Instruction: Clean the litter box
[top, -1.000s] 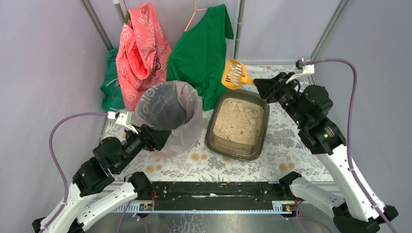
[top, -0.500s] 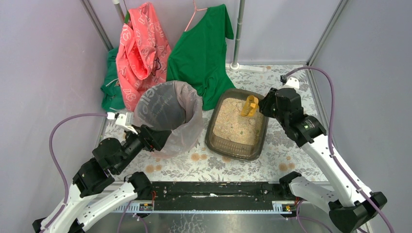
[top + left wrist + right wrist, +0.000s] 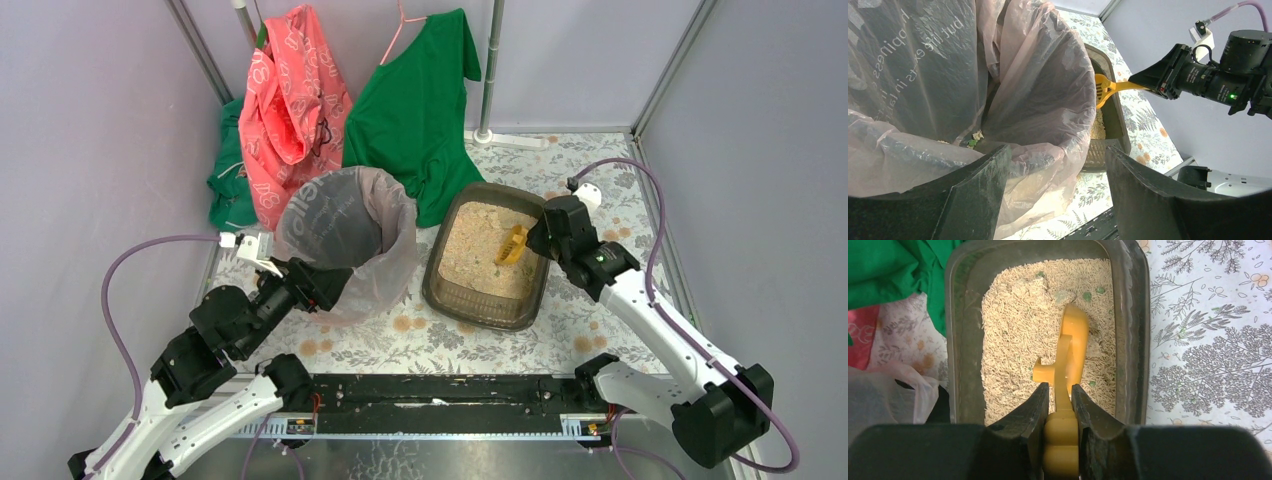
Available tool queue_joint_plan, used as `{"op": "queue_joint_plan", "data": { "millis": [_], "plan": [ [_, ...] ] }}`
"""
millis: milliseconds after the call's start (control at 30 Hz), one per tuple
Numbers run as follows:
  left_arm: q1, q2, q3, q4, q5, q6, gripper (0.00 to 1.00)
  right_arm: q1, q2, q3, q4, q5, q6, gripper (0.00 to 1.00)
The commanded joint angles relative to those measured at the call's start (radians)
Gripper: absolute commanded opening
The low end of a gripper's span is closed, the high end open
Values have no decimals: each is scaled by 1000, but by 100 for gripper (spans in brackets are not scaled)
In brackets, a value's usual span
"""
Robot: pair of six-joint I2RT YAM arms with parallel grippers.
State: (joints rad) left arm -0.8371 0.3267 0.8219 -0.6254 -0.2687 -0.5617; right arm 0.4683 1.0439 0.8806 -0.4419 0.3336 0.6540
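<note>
The litter box (image 3: 478, 308), a dark translucent tray of beige litter, sits right of centre on the floral cloth; it also shows in the right wrist view (image 3: 1134, 315) and the left wrist view (image 3: 1120, 125). My right gripper (image 3: 535, 238) (image 3: 1059, 390) is shut on the handle of the yellow scoop (image 3: 513, 243) (image 3: 1074, 347). The scoop's head rests in the litter near the box's far right side. Small green bits (image 3: 1087, 296) lie in the litter. My left gripper (image 3: 335, 283) (image 3: 1057, 152) is open at the near side of the bag-lined bin (image 3: 345, 235) (image 3: 948, 75).
A pink garment (image 3: 290, 100) and a green shirt (image 3: 415, 110) hang at the back; the shirt's hem reaches the box's far left corner. A rack pole (image 3: 488, 70) stands behind. Grey walls close in both sides. A few scraps (image 3: 973, 139) lie in the bin.
My right arm has swung in and down, bringing the scoop from above the box's far rim into the litter. My left arm has not moved.
</note>
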Motion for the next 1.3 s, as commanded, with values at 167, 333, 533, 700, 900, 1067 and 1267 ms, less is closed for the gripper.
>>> {"op": "queue_joint_plan", "data": {
  "millis": [167, 333, 533, 700, 900, 1067, 1267],
  "plan": [
    [-6, -18, -22, -68, 2, -4, 76, -6, 45, -81, 199, 75, 55, 0],
    [-6, -6, -21, -66, 4, -2, 76, -11, 103, -129, 338, 0, 26, 0],
    [-6, 0, -18, -68, 5, 1, 76, -18, 174, -152, 424, -34, 35, 0],
    [-4, 1, -20, -67, 4, -3, 76, -26, 210, -230, 582, -125, 48, 0],
    [-6, 9, -18, -66, 7, 1, 76, -26, 208, -327, 757, -292, -51, 0],
    [-6, 17, -37, -47, 14, 0, 76, -27, 179, -386, 770, -306, -87, 0],
    [-5, 38, -39, -22, 38, -3, 76, -29, 241, -449, 850, -298, -36, 0]
  ]
}}
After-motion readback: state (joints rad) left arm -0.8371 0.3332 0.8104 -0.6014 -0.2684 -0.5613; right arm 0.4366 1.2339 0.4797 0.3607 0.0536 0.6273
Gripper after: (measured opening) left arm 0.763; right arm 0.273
